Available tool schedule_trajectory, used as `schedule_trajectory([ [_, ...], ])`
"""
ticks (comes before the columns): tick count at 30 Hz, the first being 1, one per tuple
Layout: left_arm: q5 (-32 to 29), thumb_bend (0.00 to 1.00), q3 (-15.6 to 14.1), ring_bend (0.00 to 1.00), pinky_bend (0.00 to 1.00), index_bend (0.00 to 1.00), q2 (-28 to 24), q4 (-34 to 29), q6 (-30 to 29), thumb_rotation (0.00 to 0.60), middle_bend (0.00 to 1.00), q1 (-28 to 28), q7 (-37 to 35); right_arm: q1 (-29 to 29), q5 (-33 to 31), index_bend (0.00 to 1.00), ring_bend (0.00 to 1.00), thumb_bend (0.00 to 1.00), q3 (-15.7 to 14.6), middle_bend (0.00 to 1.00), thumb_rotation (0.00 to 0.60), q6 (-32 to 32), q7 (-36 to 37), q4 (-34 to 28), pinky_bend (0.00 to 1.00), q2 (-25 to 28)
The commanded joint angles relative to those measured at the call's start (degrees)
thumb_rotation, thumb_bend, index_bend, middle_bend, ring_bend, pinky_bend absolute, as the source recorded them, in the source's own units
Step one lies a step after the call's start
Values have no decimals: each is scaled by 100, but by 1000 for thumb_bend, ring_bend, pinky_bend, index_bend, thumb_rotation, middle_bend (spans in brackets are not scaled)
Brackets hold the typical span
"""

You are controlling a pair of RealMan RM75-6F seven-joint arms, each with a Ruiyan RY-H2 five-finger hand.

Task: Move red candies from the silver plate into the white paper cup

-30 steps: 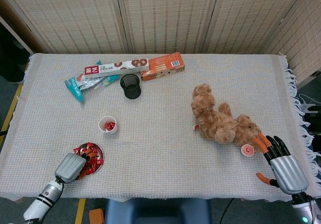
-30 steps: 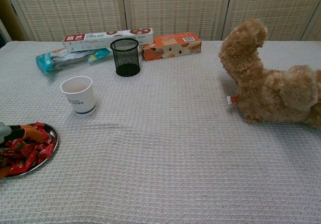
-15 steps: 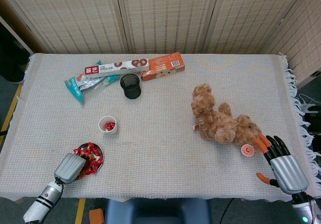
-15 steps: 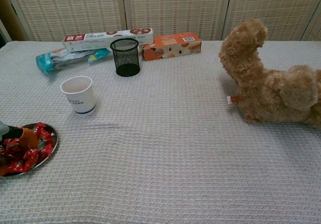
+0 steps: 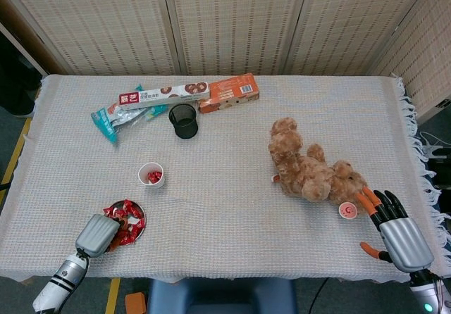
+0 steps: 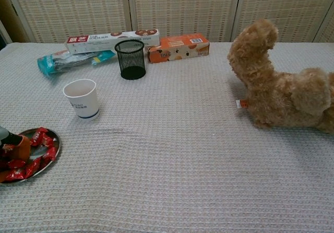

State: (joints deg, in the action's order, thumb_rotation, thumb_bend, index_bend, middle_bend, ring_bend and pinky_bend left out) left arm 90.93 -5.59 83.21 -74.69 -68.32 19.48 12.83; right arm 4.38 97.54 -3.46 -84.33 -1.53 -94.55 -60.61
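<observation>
Since a second ago, the left hand has slid back toward the lower left corner of the frame, so more of the silver plate shows now. That hand sits at the lower left, with its fingers curled down onto the near side of the plate. The red candies lie in a heap on the plate, right under and just past the fingertips. Whether the fingers pinch a candy cannot be told; in the chest view only an orange fingertip shows at the left edge, touching the candies.

Up and to the right of the plate stands the white paper cup, apart from the hand, with a few red candies already inside it. Further up are a black mesh cup, a blue bag, a long white box and an orange box.

Right of the middle lies a brown teddy bear. At the lower right, the right hand hovers above the table with its fingers spread and nothing in it, just beside a small pink cup.
</observation>
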Motion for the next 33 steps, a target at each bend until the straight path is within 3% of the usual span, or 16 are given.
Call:
schedule_trajectory([
  [1,-3,370,0,874,1000,537,6,19,19,600,557,3,-27,0,1,0,0,64,-1,0,600,1,-3,-3,0,0],
  [14,42,452,-7,886,1000,616,-61,-98,24,600,645,19,-132,12,-4,0,0,65,-5,0,600,34,-25,-11,0,-6],
  [23,16,485,82,886,1000,630,-376,-619,175,600,658,181,-135,10,-11,0,0,65,0,0,600,26,-16,-9,0,-1],
  [33,-277,486,560,887,1000,632,-811,-1381,482,600,661,608,-148,34,-101,0,0,64,38,0,600,84,-35,2,0,-20],
])
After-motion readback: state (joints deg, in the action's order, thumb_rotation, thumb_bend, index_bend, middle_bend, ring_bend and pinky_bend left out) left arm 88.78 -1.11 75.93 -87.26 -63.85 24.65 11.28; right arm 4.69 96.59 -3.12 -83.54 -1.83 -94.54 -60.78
